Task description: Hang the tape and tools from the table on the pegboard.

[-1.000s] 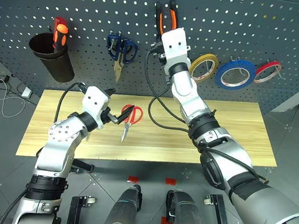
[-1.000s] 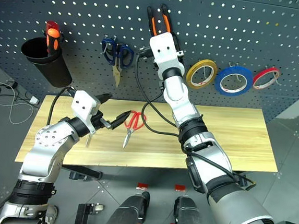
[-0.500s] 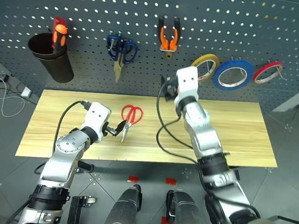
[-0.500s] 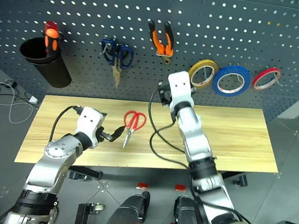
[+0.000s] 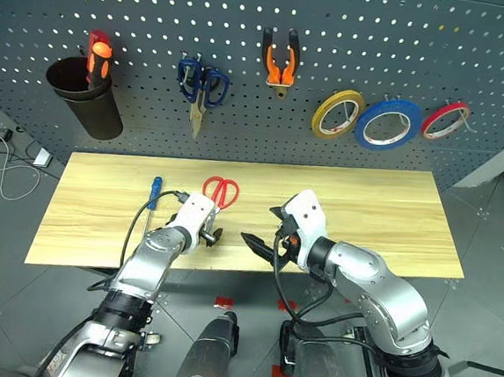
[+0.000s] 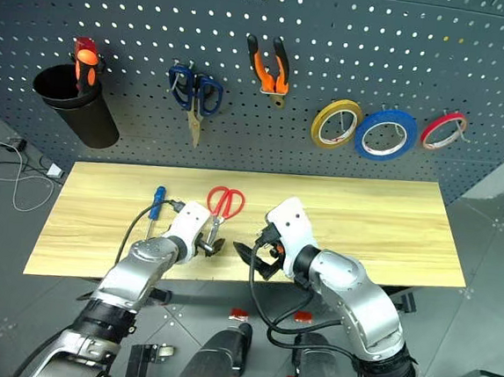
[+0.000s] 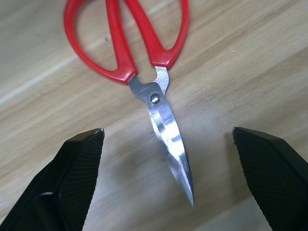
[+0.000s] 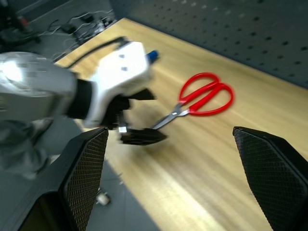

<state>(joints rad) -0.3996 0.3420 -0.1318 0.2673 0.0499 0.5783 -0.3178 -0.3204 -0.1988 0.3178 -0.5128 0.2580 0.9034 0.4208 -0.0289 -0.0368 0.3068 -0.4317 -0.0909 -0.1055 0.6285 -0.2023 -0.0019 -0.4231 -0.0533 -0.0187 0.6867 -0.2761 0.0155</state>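
The red-handled scissors (image 5: 218,196) lie flat on the table (image 5: 391,209), handles toward the pegboard (image 5: 353,39) and closed blades pointing at the near edge. The left gripper (image 5: 212,235) sits low over the blade tips with its two black fingers (image 7: 72,168) spread wide apart, one on each side of the blades; in the left wrist view the blades run down the gap between the fingers, and neither finger touches the steel. It holds nothing. Just beside the scissors, on the robot's left, the small blue-handled screwdriver (image 5: 153,196) lies on the wood, roughly parallel to them, its handle toward the pegboard. The right gripper (image 5: 263,245) hangs above the near edge of the table, to the right of the left gripper, pointing across toward it, its fingers also parted and empty; its wrist view looks at the left gripper and the scissors beyond. Up on the pegboard the pliers (image 5: 282,61) with orange-and-black handles hang on a hook, jaws downward. To their right hang three rolls in a row: a yellow roll (image 5: 338,113), the blue tape (image 5: 387,123) and a red roll (image 5: 445,120). To the left of the pliers hang the dark blue-handled scissors (image 5: 201,87), and further left a black cup (image 5: 90,99) holds a red-and-orange-handled screwdriver (image 5: 99,55).
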